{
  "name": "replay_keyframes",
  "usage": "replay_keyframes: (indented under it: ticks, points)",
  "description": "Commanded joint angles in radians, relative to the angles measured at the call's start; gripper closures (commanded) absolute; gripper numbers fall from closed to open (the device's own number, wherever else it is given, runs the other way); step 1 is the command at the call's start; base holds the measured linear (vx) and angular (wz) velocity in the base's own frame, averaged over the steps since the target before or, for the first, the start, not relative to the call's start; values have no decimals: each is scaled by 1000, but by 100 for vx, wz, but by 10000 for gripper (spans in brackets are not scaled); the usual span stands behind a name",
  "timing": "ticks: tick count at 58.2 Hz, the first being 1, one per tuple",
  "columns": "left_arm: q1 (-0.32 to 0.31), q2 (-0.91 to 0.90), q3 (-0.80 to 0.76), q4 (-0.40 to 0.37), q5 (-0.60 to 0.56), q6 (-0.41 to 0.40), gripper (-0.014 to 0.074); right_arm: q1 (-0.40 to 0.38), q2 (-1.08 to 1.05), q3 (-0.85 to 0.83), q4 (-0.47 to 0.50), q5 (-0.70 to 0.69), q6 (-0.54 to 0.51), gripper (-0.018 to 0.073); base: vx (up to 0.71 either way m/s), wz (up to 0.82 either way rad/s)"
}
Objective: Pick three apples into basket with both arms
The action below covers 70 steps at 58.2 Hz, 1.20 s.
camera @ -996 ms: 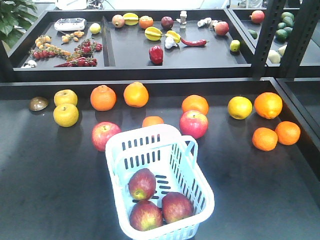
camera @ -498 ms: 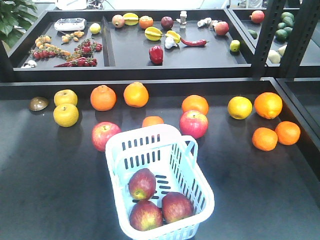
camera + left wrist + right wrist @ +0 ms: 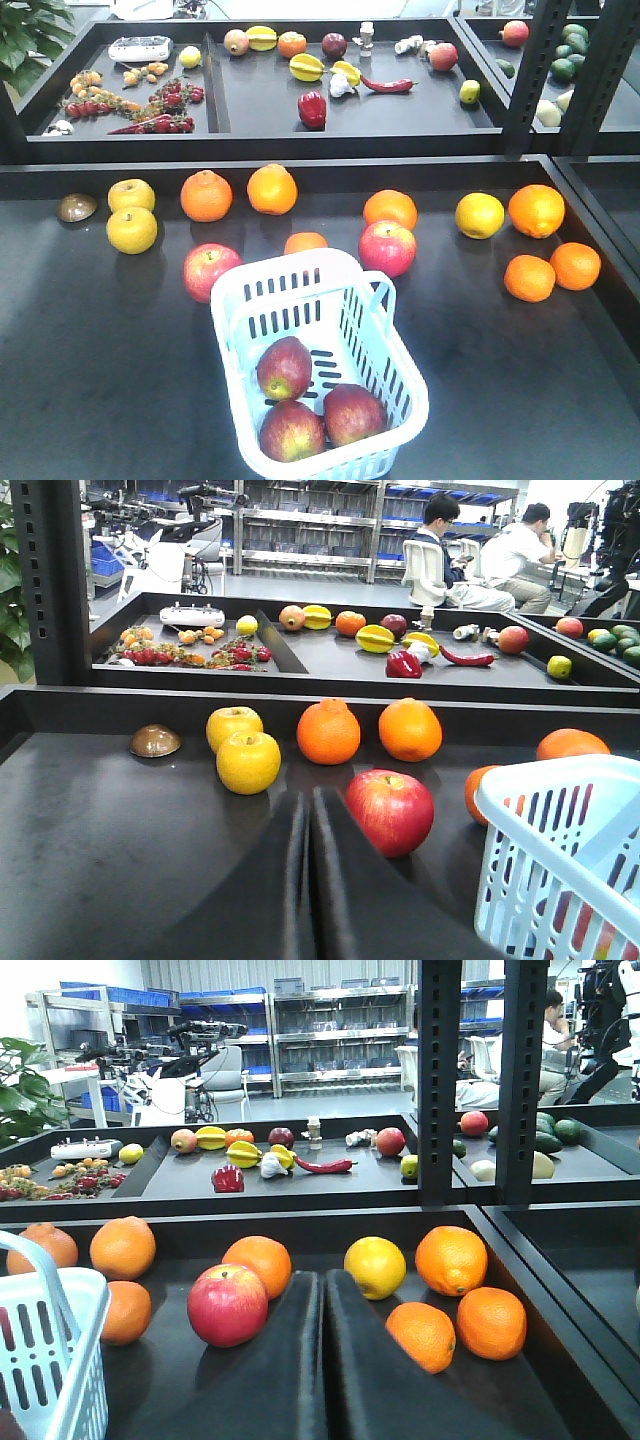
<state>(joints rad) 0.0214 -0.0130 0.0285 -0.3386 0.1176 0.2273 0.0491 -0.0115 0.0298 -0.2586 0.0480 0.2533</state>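
Front-facing view showed three apples [image 3: 308, 398] already lying in the basket [image 3: 399, 352]; both wrist views showed the left gripper [image 3: 307, 825] and right gripper [image 3: 323, 1305] pressed closed, empty; I judged parking clear best.

A robotics lab or workshop staged as a produce stand: far beyond the left gripper [image 3: 308, 880], metal shelving [image 3: 300, 520] with blue bins lines the back wall and seated workers [image 3: 480, 550] sit at desks. Ahead of both claws, black display trays [image 3: 250, 100] hold fruit and vegetables.
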Motion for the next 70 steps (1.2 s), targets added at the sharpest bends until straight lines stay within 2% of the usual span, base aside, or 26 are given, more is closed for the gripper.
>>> replay_keyframes:
  ticks: [1, 70]
  points:
    - [-7, -13, -25, -6, -74, 0, 603, -5, -12, 12, -13, -77, -7, 564, 0, 0]
    - [-7, -13, -25, -6, -74, 0, 603, -5, -12, 12, -13, -77, -7, 564, 0, 0]
